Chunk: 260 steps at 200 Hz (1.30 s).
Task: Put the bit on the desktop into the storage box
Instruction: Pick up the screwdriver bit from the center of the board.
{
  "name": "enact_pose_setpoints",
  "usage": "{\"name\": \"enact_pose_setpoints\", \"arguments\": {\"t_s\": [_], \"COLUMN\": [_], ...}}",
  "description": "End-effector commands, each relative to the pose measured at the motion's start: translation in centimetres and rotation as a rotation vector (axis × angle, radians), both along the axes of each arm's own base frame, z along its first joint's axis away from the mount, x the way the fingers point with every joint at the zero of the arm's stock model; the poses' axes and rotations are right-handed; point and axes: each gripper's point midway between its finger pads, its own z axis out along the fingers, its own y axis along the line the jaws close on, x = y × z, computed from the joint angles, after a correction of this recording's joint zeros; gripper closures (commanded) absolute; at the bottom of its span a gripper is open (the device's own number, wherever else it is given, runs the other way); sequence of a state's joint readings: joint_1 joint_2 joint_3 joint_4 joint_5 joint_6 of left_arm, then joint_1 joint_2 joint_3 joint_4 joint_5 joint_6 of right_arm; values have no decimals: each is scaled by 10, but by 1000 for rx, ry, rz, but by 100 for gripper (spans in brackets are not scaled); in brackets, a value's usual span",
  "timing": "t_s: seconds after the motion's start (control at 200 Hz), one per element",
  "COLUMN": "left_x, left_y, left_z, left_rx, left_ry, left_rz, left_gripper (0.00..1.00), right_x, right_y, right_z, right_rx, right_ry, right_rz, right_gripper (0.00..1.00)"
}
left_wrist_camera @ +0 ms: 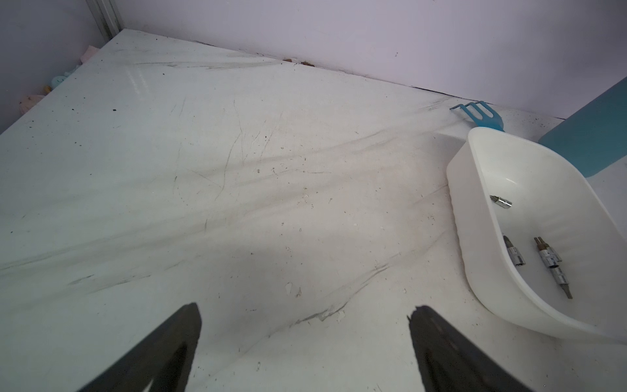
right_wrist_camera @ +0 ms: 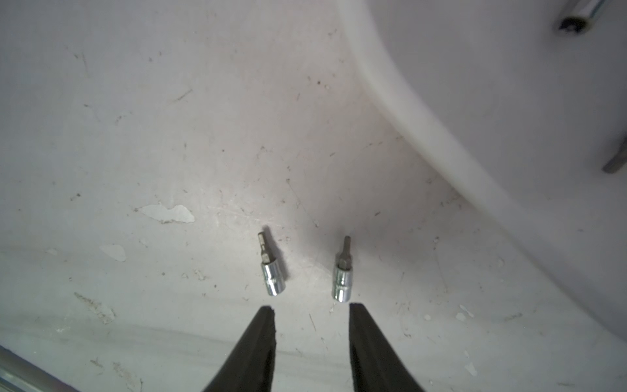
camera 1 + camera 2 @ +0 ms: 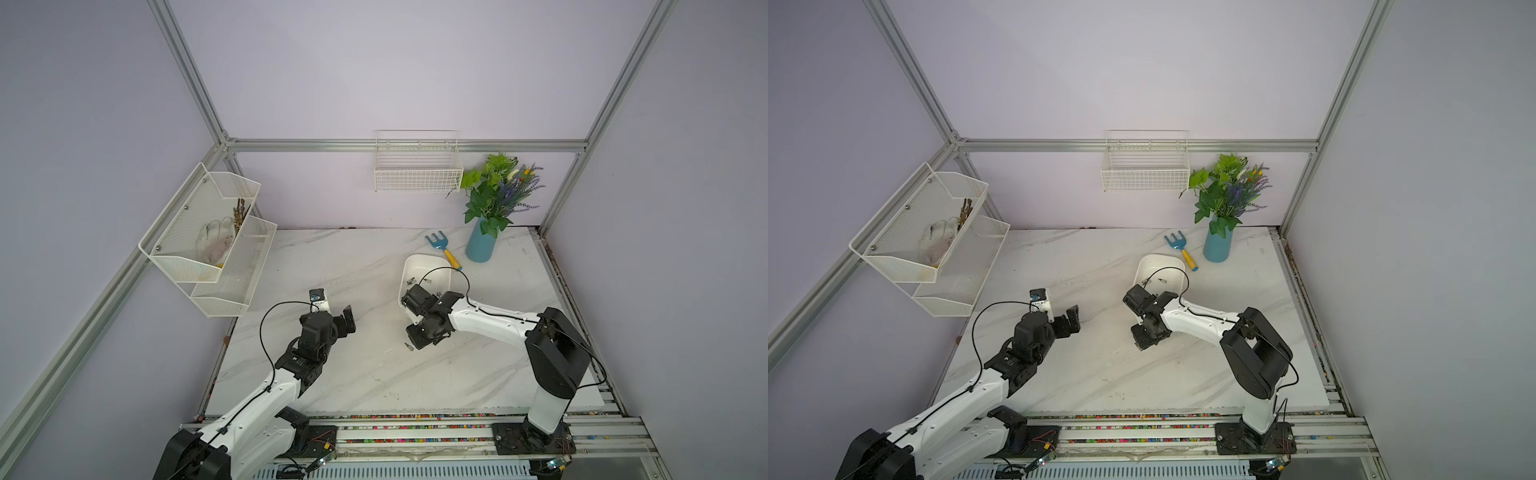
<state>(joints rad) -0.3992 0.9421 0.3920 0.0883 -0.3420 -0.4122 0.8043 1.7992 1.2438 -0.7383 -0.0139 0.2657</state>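
Two chrome bits (image 2: pixel 273 276) lie on desktop (image 2: pixel 169 135) beside storage box (image 2: pixel 417 118).

Left arm (image 3: pixel 257 399): you have it running from its base at the near left toward the far right, forearm raised, wrist about level. Left gripper (image 1: pixel 305 310): jaws spread wide, nothing between them, aimed far and right with a slight downward tilt.

Right arm (image 3: pixel 490 322): it rises from its base at the near right, folds at the black elbow (image 3: pixel 557 353), and the white forearm reaches left. The wrist is bent sharply down, so your right gripper (image 2: pixel 311 307) points downward. Its jaws stand partly apart with a clear gap. The fingers (image 2: pixel 258 342) are bare and grip nothing.

The two grippers are well apart.
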Motion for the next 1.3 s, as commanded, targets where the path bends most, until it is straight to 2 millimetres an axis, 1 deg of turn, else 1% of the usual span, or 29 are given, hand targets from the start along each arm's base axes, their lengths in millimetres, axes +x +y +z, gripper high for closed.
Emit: {"name": "enact_pose_setpoints", "arguments": {"t_s": [0.0,0.24,0.325,0.89,1.055,1.295], "left_x": [2,2,2,2,3,2], "left_y": [-2,-3,-3,-4,-5,-4], "left_z": [9,9,10,8,8,9], "left_rx": [-43,-44,-44,-47,-49,-50], "left_ry": [-33,-33,-34,-29,-29,-31], "left_rz": [-5,-7,-7,-12,-13,-13], "left_gripper": [0,0,0,0,0,0], "right_x": [-2,1,3,9,11,11], "right_y": [-8,-11,-12,-8,-9,-13], "right_z": [-1,-14,-17,-29,-32,-36], "right_rx": [-33,-76,-88,-109,-123,-147], "right_ry": [-3,5,3,9,7,8], "right_rz": [-18,-25,-31,-29,-36,-42], "right_gripper": [61,66,67,73,73,77]}}
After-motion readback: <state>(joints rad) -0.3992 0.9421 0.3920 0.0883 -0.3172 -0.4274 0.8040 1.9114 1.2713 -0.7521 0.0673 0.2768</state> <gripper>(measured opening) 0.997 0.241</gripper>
